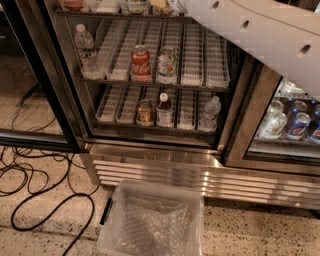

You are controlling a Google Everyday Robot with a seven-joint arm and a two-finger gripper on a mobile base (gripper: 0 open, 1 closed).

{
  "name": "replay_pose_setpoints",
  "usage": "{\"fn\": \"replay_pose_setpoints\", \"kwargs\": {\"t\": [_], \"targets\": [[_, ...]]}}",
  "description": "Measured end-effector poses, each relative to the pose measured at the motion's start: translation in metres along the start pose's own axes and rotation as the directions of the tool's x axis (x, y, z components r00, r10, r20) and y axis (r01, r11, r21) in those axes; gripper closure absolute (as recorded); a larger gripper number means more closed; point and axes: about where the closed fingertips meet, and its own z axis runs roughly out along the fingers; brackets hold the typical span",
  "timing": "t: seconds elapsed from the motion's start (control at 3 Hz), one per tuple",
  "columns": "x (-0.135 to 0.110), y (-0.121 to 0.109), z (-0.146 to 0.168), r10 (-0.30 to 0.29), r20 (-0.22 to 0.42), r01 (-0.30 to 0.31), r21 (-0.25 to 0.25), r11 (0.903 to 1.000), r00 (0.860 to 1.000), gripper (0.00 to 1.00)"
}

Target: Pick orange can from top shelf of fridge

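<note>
1. Where the upper edge of the camera view cuts the scene, at 12 o'clock, the top shelf of the fridge shows only as a dark wire rail. The bottoms of a few items stand above it.
2. The orange can stands on that shelf at about 12 o'clock, with only its tan lower part in view. A pale item stands just at its 9 o'clock side.
3. The white arm comes in from 2 o'clock and ends at the gripper. The gripper is just at 3 o'clock of the orange can and is cut by the upper edge. I cannot tell whether it is released, clenched or grasping, nor whether it touches the can.
4. On the middle rack, near the centre, a red Coca-Cola can stands upright in a white ribbed tray. A pale can stands just at its 3 o'clock, and a water bottle stands apart at 9 o'clock.
5. On the lower rack an amber-brown can touches or nearly touches a white-capped bottle. A second water bottle stands toward 3 o'clock.
6. At 6 o'clock a clear plastic bin sits on the speckled floor, just before the fridge's louvred base.
7. Black cables loop at 8 o'clock.
8. At 3 o'clock, blue and pale cans crowd behind a glass door.
</note>
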Motion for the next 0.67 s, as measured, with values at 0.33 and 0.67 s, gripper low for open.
{"fn": "replay_pose_setpoints", "kwargs": {"t": [0.33,0.67], "targets": [[-0.008,-0.003,0.016,-0.018,0.007,0.018,0.011,0.9998,1.000,0.29],[-0.017,-0.010,0.029,-0.039,0.017,0.038,0.028,0.9989,0.999,0.28]]}}
